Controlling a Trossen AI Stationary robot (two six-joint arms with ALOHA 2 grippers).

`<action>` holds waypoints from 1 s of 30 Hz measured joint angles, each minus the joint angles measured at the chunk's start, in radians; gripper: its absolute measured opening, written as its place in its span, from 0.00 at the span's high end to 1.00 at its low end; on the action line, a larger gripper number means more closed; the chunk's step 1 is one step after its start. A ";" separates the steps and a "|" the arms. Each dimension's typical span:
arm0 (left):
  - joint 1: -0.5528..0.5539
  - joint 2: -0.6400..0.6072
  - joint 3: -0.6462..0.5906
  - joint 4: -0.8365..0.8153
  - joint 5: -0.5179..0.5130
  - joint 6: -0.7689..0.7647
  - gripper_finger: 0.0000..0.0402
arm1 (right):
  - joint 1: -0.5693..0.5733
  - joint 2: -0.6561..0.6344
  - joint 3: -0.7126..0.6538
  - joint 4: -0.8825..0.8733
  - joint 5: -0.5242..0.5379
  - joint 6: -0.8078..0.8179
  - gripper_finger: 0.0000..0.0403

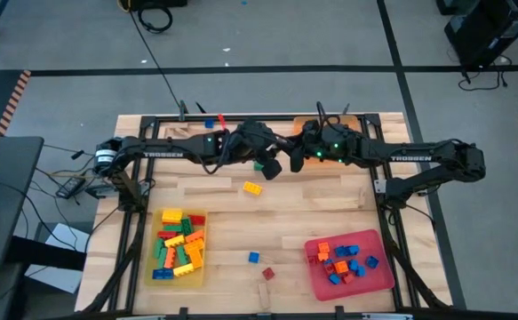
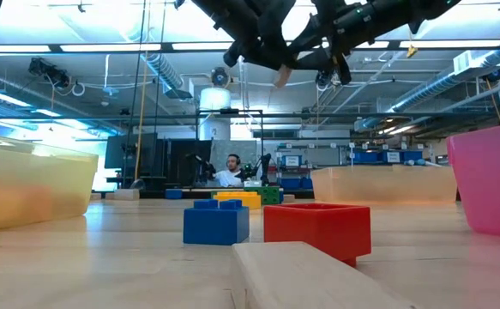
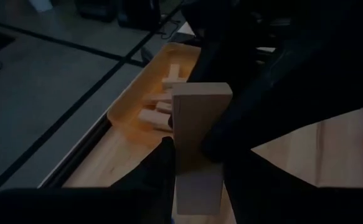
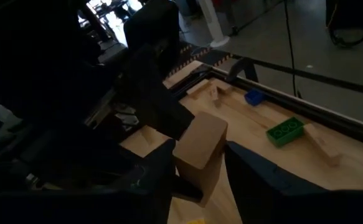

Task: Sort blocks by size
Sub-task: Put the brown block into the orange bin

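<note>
A: Where were the two arms?

B: Both met above the far middle of the counter (image 1: 330,204). The left gripper (image 3: 193,163) was clenched on a tan wooden block (image 3: 197,134), which stood between its fingers. The right gripper (image 4: 197,165) had the same wooden block (image 4: 198,148) between its own fingers; whether it gripped or merely flanked the block could not be told.

A: Where were the other blocks?

B: The yellow tray (image 1: 148,271) at the near left held red, green, yellow and orange bricks. The red tray (image 1: 385,274) at the near right held small blue, orange and red bricks. Loose on the counter lay a yellow brick (image 1: 253,188) near the middle, a small blue brick (image 1: 253,258) and a small red brick (image 1: 267,274) toward the near edge, a green brick (image 4: 285,131) and a blue brick (image 4: 253,97) toward the far edge. An orange tray (image 3: 131,106) at the far edge held plain wooden pieces.
</note>
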 joint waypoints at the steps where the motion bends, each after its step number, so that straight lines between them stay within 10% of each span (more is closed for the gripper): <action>1: 0.000 0.000 0.000 0.000 0.000 0.006 0.71 | 0.000 0.000 0.000 -0.002 0.003 -0.001 0.61; 19: -0.003 0.000 0.000 0.010 0.028 -0.076 0.70 | 0.000 0.002 0.000 0.040 0.036 -0.102 0.75; 30: -0.003 -0.001 0.002 -0.036 0.029 -0.078 0.48 | -0.015 -0.035 -0.001 0.037 0.026 -0.135 0.81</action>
